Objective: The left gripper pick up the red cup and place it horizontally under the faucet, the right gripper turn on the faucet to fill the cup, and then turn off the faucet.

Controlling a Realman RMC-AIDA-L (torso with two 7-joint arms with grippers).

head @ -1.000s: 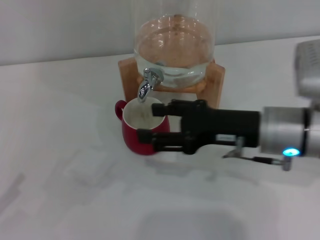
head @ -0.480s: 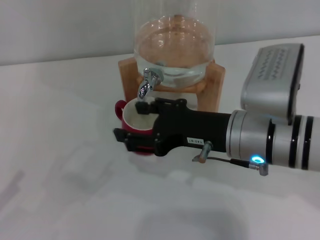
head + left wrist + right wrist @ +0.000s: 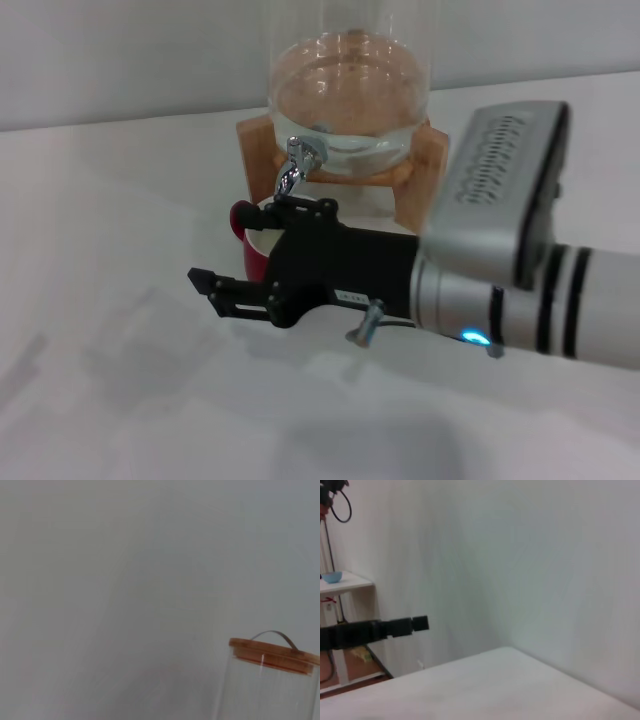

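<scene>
Two things matter most to us now: the right gripper (image 3: 225,290) and the faucet (image 3: 296,166). Nearest us, that gripper reaches in from the right, its long axis lying almost level across the scene and its tips pointing left. We see the fingers parted wide and holding nothing. The tips lie left of and nearer than the cup (image 3: 250,240), so the lever on top of the faucet is up, farther back and somewhat right of them. We judge the gripper must rise and draw back right before it can work that lever.

Just behind the gripper's body stands the cup, upright on the white table (image 3: 100,300), its mouth right below the spout; only its handle, part of its rim and its left side show, so we cannot say how full it is. The gripper's body hides most of it and stands close beside it, which is the likely snag in any sideways move.

Farther back is the glass dispenser (image 3: 350,90) on its wooden stand (image 3: 430,160).

We see no left gripper; its wrist view shows only the dispenser's lid (image 3: 272,655) and a wall.
</scene>
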